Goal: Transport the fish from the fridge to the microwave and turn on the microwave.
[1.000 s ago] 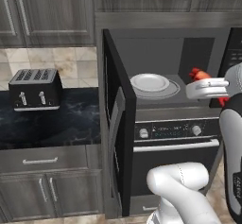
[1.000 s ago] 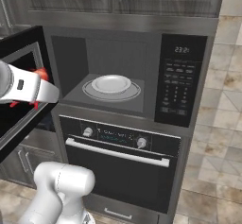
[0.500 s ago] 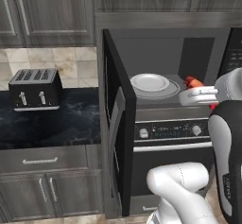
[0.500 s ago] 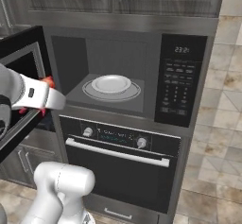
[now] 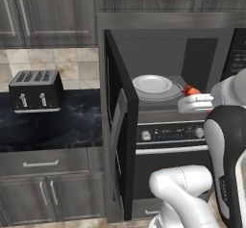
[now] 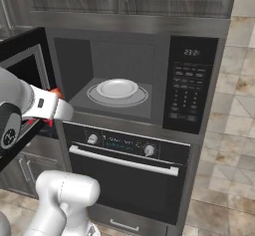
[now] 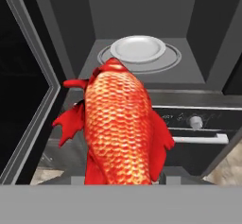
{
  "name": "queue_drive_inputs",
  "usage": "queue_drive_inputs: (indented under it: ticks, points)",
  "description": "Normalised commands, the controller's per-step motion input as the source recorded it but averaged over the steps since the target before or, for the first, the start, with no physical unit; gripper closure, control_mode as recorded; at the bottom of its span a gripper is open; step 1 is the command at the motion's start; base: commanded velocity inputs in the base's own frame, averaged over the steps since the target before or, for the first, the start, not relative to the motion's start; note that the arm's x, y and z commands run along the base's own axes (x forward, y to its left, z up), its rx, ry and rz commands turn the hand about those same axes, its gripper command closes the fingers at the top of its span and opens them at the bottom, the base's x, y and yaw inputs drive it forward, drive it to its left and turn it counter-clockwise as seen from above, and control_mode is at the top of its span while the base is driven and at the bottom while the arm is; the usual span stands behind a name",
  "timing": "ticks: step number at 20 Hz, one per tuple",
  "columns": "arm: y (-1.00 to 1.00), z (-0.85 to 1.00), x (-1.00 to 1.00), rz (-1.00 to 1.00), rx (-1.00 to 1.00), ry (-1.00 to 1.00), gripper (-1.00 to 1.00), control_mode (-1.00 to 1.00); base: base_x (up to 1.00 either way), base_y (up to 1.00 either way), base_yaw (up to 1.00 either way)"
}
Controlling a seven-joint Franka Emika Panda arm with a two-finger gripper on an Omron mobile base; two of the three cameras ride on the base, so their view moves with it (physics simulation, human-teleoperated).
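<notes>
The end effector is grasping the fish, carried head-first just outside the mouth of the microwave, presumably lined up so it can slide straight in. The door stands swung wide to the left, leaving the opening free. A white plate already sits on the turntable, the likely landing spot. Below is the oven; a toaster stands well off on the table.
</notes>
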Motion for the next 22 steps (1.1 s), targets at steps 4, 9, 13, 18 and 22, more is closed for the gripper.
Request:
queue_drive_inputs:
  ticks: [4,9,13,18,22]
  points:
    - [0.0,-0.1,0.1,0.0,0.0,0.13,1.0,-1.0,0.0,0.0,0.0]
    - [0.0,-0.22,0.15,0.0,0.0,0.12,1.0,-1.0,0.0,0.0,0.0]
    - [0.0,-0.32,0.14,0.0,0.0,0.01,1.0,-1.0,0.0,0.0,0.0]
    - [0.0,-0.46,0.13,0.0,0.0,0.0,1.0,-1.0,0.0,0.0,0.0]
    - [-0.04,-0.28,0.13,0.0,0.0,0.0,1.0,-1.0,0.0,0.0,0.0]
